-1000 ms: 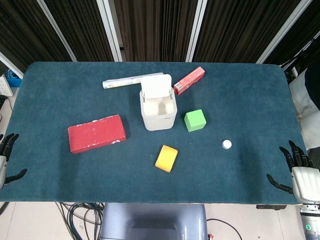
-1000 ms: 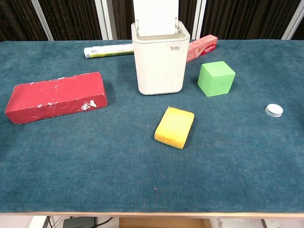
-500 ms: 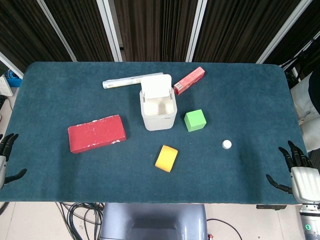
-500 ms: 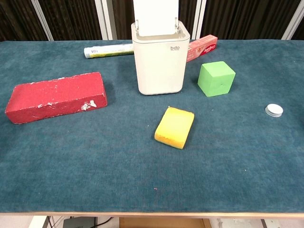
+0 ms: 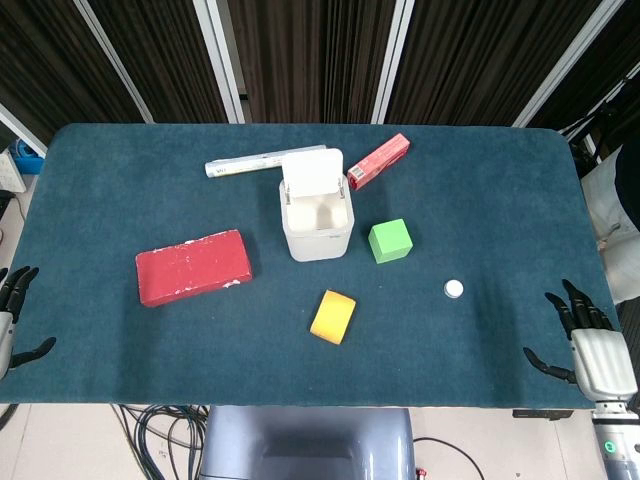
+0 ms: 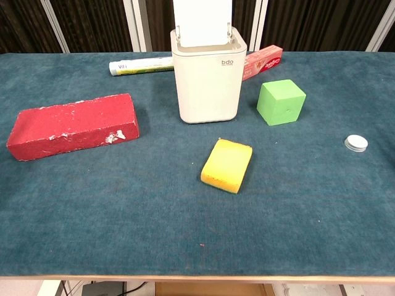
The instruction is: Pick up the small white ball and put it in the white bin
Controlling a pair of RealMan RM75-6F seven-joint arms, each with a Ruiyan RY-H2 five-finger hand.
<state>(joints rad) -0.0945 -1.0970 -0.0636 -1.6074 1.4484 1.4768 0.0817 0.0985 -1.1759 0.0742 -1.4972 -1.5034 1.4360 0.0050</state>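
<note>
The small white ball (image 5: 454,289) lies on the blue table right of centre; the chest view shows the ball (image 6: 356,143) near its right edge. The white bin (image 5: 317,219) stands mid-table with its lid flipped up and its inside bare; its front shows in the chest view (image 6: 208,80). My right hand (image 5: 590,352) hovers at the table's front right corner, fingers spread, holding nothing, well right of and nearer than the ball. My left hand (image 5: 10,318) sits at the far left edge, fingers apart and empty. Neither hand appears in the chest view.
A green cube (image 5: 390,240) stands between bin and ball. A yellow sponge (image 5: 333,316) lies in front of the bin, a red brick (image 5: 193,266) to its left. Behind the bin lie a white tube (image 5: 250,163) and a red box (image 5: 379,160).
My right hand has shifted slightly left and forward toward the table's edge. Everything else has stayed put.
</note>
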